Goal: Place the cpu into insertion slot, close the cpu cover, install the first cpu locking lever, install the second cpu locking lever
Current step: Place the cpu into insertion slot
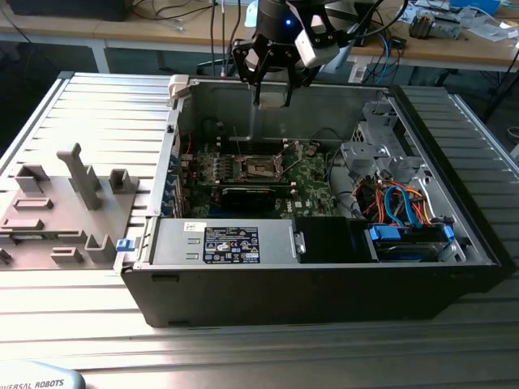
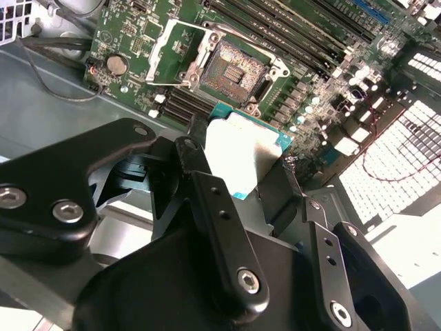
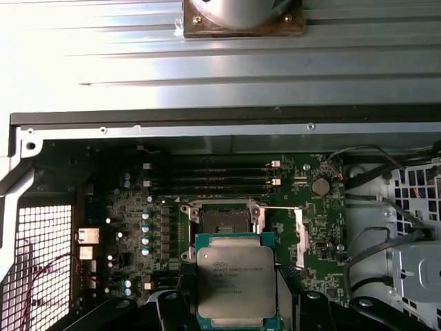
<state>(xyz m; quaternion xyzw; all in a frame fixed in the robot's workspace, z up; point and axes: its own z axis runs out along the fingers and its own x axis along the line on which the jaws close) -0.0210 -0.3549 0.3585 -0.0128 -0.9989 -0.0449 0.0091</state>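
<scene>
Setting: robotics lab or test workshop (not a home, not an office desk).
Work surface: ribbed aluminium table (image 1: 89,105), slatted from the near edge to the far side.
Test piece: desktop computer case (image 1: 243,300) lying on its side, panel off, with the green circuit board (image 1: 308,182) and coloured drive cables (image 1: 397,198) exposed.
Robot: black gripper (image 1: 273,96) hanging over the case's far wall.
Fixtures: grey jig plate (image 1: 122,215) with upright holders, on the table at the exterior view's left of the case.
Background: wooden benches (image 1: 81,36) along the far side, loose cables (image 1: 178,10) draped over them, small hardware clutter (image 1: 454,20) at the far right.
</scene>
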